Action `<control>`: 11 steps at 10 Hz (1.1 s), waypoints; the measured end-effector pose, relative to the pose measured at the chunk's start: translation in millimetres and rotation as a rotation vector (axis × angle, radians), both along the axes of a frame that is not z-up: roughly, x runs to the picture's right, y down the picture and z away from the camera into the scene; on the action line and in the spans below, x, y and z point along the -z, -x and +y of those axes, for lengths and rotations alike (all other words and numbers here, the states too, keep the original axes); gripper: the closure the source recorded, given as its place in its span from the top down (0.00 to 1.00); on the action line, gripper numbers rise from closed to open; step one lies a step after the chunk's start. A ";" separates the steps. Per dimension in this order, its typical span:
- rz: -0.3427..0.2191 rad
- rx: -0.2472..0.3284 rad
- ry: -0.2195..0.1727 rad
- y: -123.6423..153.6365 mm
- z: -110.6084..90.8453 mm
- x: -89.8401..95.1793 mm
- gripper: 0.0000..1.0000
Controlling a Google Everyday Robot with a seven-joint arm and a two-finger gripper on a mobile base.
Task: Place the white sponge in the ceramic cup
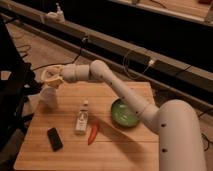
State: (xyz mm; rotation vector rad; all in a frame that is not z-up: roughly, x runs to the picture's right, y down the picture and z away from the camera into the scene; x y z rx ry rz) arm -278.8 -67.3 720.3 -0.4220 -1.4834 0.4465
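The ceramic cup (49, 96) is a small white round cup at the back left of the wooden table (120, 145). My gripper (52, 78) is at the end of the arm that reaches left across the table, and it hovers just above the cup. The white sponge (51, 75) is a pale cream block held in the gripper, above the cup's rim.
A green bowl (123, 112) sits right of the middle. A white labelled bottle (82, 119) lies near the centre, a red chili pepper (93, 133) beside it, and a black phone-like block (54, 138) at the front left. A black chair (12, 90) stands left of the table.
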 end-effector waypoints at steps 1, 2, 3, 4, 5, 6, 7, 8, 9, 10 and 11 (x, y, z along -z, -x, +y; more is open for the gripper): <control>-0.022 -0.003 0.014 9.5 7.2 -2.1 0.00; -0.046 -0.011 0.031 20.4 16.5 -6.2 0.00; -0.056 -0.015 0.037 27.5 22.4 -9.7 0.00; -0.062 -0.020 0.039 35.8 28.0 -15.0 0.00; -0.063 -0.022 0.037 41.7 31.9 -19.7 0.00; -0.060 -0.023 0.028 48.0 34.0 -24.1 0.00; -0.056 -0.021 0.017 53.7 35.4 -27.9 0.00; -0.053 -0.019 0.005 58.2 34.6 -30.2 0.00; -0.047 -0.017 -0.005 61.7 33.5 -33.3 0.00; -0.041 -0.019 -0.014 63.8 30.6 -35.8 0.00; -0.035 -0.022 -0.016 64.9 28.2 -39.7 0.00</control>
